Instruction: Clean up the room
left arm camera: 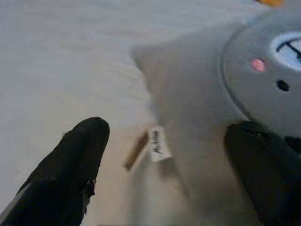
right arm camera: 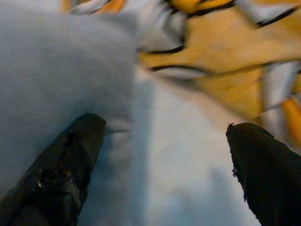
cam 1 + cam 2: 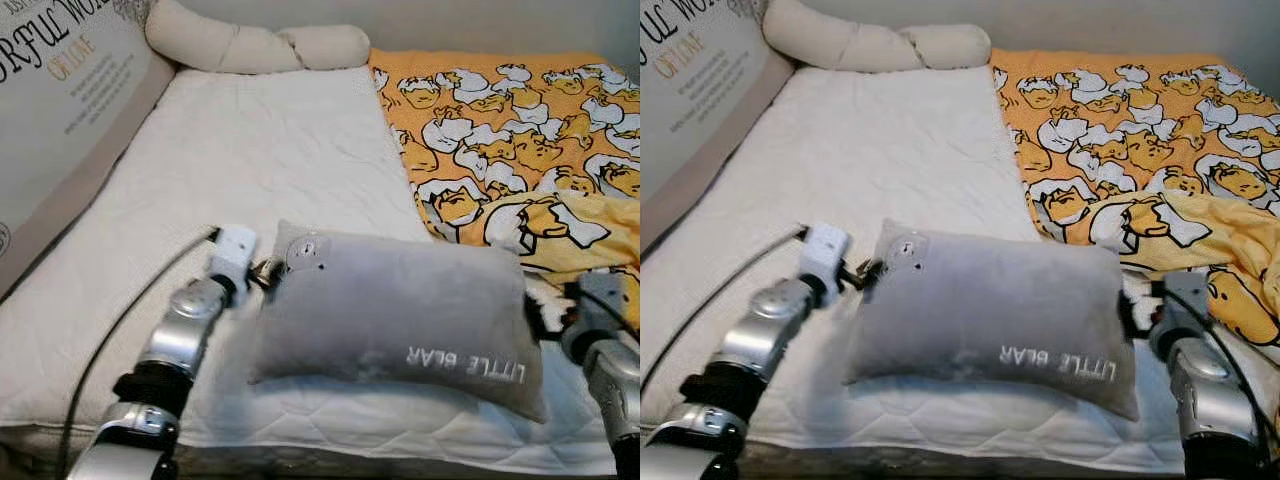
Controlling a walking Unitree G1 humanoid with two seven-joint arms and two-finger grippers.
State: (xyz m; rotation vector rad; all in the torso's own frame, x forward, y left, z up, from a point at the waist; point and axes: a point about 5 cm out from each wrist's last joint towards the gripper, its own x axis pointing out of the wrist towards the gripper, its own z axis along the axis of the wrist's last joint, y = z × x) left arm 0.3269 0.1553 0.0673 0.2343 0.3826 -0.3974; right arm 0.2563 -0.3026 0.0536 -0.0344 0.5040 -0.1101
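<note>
A grey plush rectangular pillow [image 3: 400, 315] with a small bear face patch at one corner and the white words "LITTLE BEAR" is held up between the two grippers above the white quilted mattress of the bed [image 3: 250, 150], near the front edge. The robot stands at this edge with one arm at each short end of the pillow.

The left gripper [image 1: 164, 165] is at the pillow's left corner, close to the bear face patch [image 3: 305, 250]. Its two black fingers [image 1: 70, 165] are spread wide; one is over the mattress beside the corner, the other lies against the grey fabric near the patch. They help hold the pillow up, pressing it towards the other gripper. A small white label [image 1: 159, 143] hangs from the pillow's seam between them.

The right gripper [image 2: 164, 165] is at the pillow's right end. Its fingers are also wide open and help hold the pillow up by pressing on its end: one rests at the pillow's edge, the other is over the mattress near the blanket.

On the right half of the bed lies an orange blanket with white and yellow cartoon figures [image 3: 520, 140], crumpled at its near end, just beside the pillow. At the head of the bed is a long cream braided bolster cushion [image 3: 250, 45]. Along the left side stands a pale padded bumper with printed lettering [image 3: 60, 100]
</note>
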